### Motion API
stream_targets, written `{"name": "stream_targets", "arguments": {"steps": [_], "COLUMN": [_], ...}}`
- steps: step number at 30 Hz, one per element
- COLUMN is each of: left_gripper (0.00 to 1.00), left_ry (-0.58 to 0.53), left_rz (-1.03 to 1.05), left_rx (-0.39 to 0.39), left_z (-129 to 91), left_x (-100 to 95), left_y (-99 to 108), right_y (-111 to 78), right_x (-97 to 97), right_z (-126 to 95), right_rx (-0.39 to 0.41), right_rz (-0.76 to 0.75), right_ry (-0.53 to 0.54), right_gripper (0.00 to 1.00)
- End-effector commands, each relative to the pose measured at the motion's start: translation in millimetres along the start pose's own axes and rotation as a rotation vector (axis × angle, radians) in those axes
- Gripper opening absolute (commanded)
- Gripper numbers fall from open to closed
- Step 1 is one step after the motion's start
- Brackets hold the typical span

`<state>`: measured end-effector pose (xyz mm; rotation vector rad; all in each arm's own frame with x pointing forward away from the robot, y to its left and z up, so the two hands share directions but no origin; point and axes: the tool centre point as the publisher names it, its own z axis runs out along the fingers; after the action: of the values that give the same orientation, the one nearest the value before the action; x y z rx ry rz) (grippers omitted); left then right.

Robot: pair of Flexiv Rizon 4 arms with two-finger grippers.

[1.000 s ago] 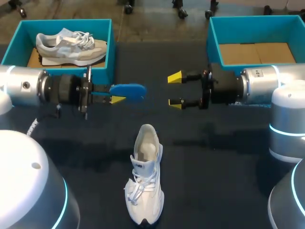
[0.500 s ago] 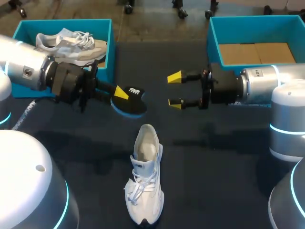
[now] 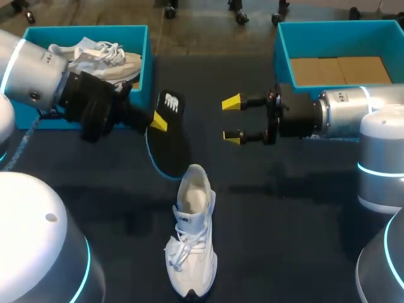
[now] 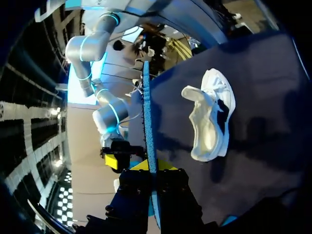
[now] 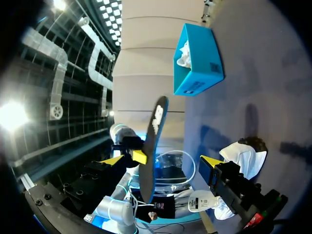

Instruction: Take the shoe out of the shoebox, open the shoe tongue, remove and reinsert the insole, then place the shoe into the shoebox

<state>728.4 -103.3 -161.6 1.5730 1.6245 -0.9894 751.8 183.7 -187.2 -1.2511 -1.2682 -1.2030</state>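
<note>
The left gripper (image 3: pixel 158 121) has its fingers clamped on the insole (image 3: pixel 170 148), just beyond the shoe (image 3: pixel 191 233) (for reinserting, I think); the right gripper (image 3: pixel 232 118) has its fingers apart.

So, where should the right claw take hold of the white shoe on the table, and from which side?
Probably the collar rim on the side nearer the right claw, coming from above: one finger inside the opening, one outside. The white shoe stands upright, mouth open upward; this leaves room for the insole in the left claw.
</note>
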Motion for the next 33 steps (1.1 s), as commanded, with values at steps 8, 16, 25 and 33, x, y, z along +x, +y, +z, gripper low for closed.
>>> {"name": "stream_targets", "arguments": {"steps": [8,16,25,33], "left_gripper": [0.00,0.00,0.00,0.00], "left_ry": [-0.330,-0.330,-0.376,-0.388], "left_rz": [0.069,0.069,0.084,0.110], "left_rx": [0.082,0.082,0.043,0.041], "left_z": [14,14,20,30], "left_x": [16.8,16.8,21.6,29.0], "left_y": [23,23,37,42], "right_y": [-0.2,-0.2,-0.2,-0.2], "right_x": [-0.1,-0.1,-0.1,-0.1], "right_z": [2,2,2,2], "right_rx": [-0.001,-0.001,-0.001,-0.001], "right_rz": [0.001,0.001,0.001,0.001], "right_ry": [-0.003,-0.003,-0.003,-0.003], "right_gripper": [1.00,1.00,1.00,1.00]}}
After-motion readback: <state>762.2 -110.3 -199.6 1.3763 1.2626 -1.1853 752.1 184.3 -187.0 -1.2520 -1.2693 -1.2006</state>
